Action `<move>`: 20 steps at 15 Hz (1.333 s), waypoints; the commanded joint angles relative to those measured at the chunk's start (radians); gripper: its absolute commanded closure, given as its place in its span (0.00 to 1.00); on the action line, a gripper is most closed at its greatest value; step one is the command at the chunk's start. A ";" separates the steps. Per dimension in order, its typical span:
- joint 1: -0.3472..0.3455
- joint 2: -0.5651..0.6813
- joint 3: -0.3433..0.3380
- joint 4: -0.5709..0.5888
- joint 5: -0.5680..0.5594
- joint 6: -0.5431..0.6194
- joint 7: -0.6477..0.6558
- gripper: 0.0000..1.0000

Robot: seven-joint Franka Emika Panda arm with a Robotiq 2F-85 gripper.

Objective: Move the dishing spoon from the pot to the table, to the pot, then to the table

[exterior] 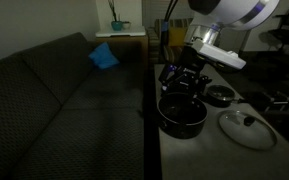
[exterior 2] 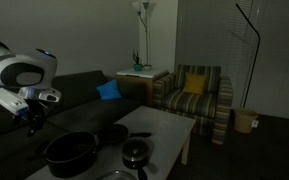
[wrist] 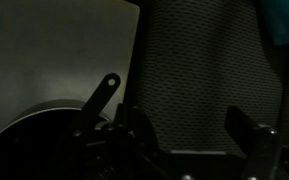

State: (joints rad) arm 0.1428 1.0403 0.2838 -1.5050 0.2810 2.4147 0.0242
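The big black pot (exterior: 182,114) stands on the pale table (exterior: 214,150) near its edge; it also shows in the other exterior view (exterior 2: 71,152) and at the lower left of the wrist view (wrist: 39,135). A slim dark handle with a hole at its end, the dishing spoon (wrist: 102,98), sticks up out of the pot. My gripper (exterior: 181,84) hangs well above the pot, off to its sofa side. In the wrist view its fingers (wrist: 191,135) are apart with only sofa fabric between them. The spoon handle lies just left of the left finger.
A glass lid (exterior: 247,128) and a small lidded pan (exterior: 221,96) lie on the table beside the pot. A long-handled pan (exterior 2: 109,135) sits behind it. A dark sofa (exterior: 64,100) with a blue cushion (exterior: 104,57) borders the table. A striped armchair (exterior 2: 199,95) stands beyond.
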 commanded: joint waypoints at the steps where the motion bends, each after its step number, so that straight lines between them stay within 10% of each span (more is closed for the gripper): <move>1: 0.006 0.010 -0.006 0.018 0.004 -0.010 -0.001 0.00; 20: 0.076 0.280 -0.111 0.198 0.043 0.142 0.362 0.00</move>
State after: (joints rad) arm 0.1815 1.3030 0.2219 -1.3541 0.3253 2.5841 0.3141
